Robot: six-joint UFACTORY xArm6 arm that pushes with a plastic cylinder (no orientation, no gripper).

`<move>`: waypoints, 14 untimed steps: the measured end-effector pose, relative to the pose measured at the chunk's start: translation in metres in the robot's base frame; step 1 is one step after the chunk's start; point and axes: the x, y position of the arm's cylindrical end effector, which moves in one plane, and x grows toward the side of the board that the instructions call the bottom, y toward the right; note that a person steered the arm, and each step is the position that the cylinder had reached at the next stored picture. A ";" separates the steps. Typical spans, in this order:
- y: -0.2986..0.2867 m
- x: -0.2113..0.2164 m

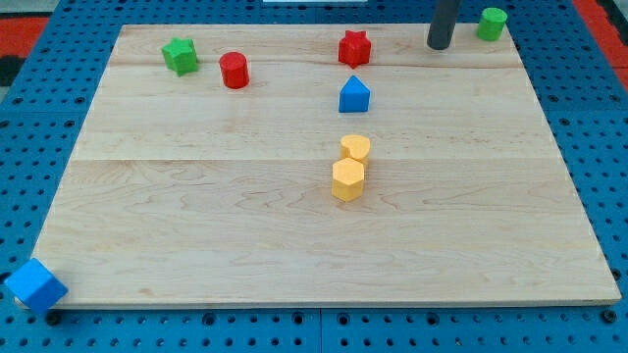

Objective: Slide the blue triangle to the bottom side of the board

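The blue triangle [354, 95] sits on the wooden board [196, 216] a little above the middle, just below a red star [354, 47]. My tip [439, 45] is at the view's top right, on the board near its top edge, to the right of and above the blue triangle and well apart from it. Below the triangle lie a yellow heart [356, 148] and a yellow hexagon [347, 180], touching each other.
A green star [181, 55] and a red cylinder [235, 71] sit at the top left. A green cylinder [492, 24] stands on the board's top right corner. A blue cube [35, 285] sits at the bottom left corner, off the board.
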 end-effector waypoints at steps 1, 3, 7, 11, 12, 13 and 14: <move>-0.009 -0.002; -0.106 0.004; -0.138 0.111; -0.212 0.130; -0.219 0.170; -0.218 0.210; -0.209 0.212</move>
